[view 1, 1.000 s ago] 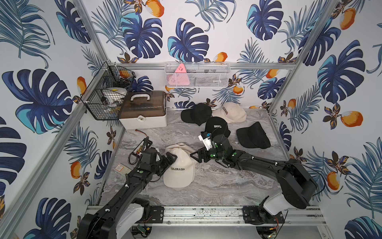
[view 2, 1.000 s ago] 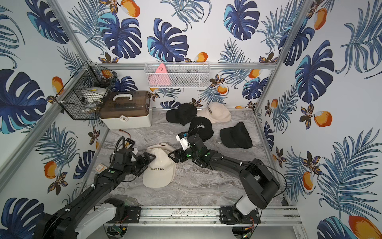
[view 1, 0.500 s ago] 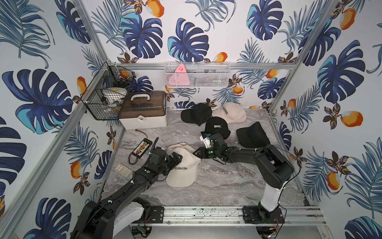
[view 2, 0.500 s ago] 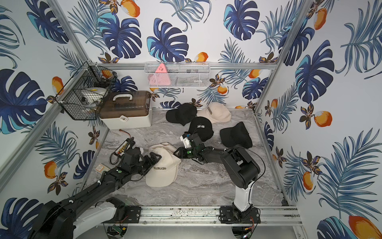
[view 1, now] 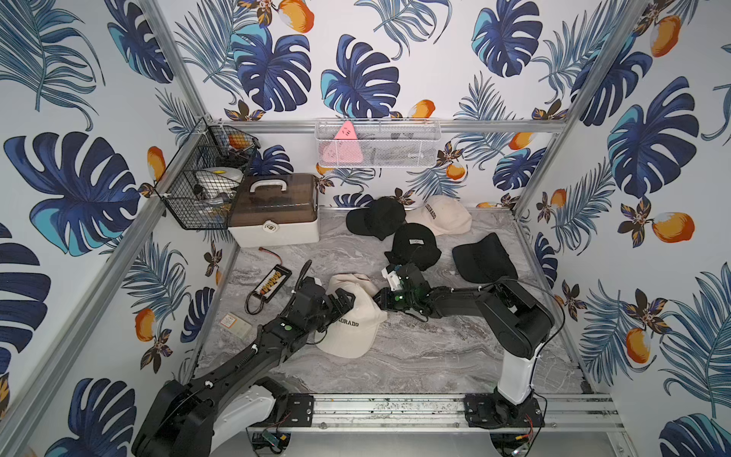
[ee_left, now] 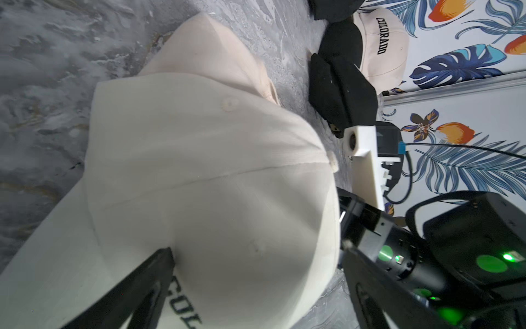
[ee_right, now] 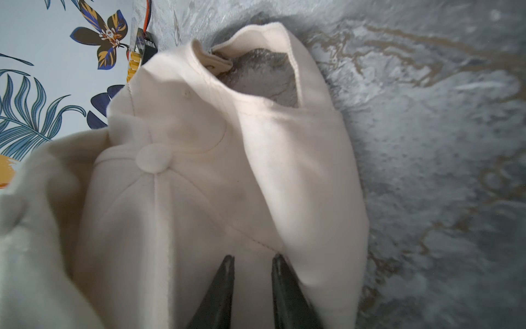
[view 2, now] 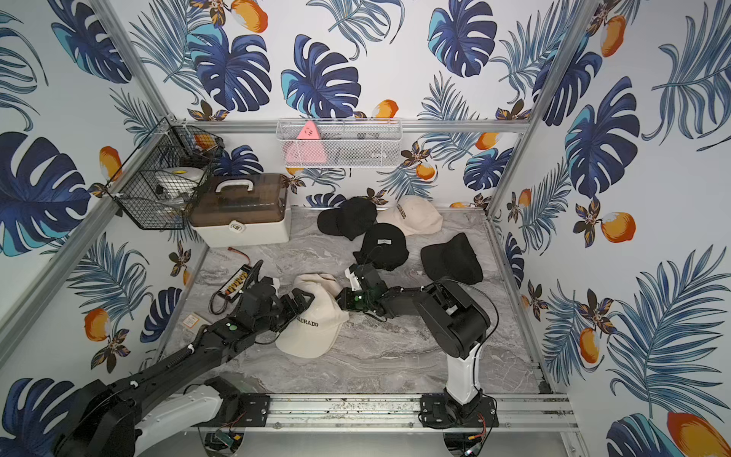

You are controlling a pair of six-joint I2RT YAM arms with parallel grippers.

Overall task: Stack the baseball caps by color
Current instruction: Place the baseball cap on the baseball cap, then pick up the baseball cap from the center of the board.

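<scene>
wire basket point(view 1: 197, 190): hangs on the left wall and holds a white round thing; the darker bits are too tangled to name.
mesh basket point(view 1: 377, 144): on the rear wall, with a pink triangle point(view 1: 346, 132) standing inside; the rest is indistinct.
storage box point(view 1: 277, 209): lid closed and murky brown, contents unseen.
front cream cap point(view 1: 350, 328): mid-table, lettering partly covered by the left arm, lying over a second cream cap point(view 1: 348, 280).
left gripper point(view 1: 343, 306): released, jaws spread wide over the front cream cap's crown.
right gripper point(ee_right: 253, 265): partly open at cream fabric at that cap's side.
rear group: rear cream cap point(view 1: 445, 213) against the back wall, with rear black cap point(view 1: 375, 217), logo black cap point(view 1: 415, 245) and right black cap point(view 1: 482, 257) near the right frame.
open room: bare marble table point(view 1: 415, 356) between the caps and the front rail.
</scene>
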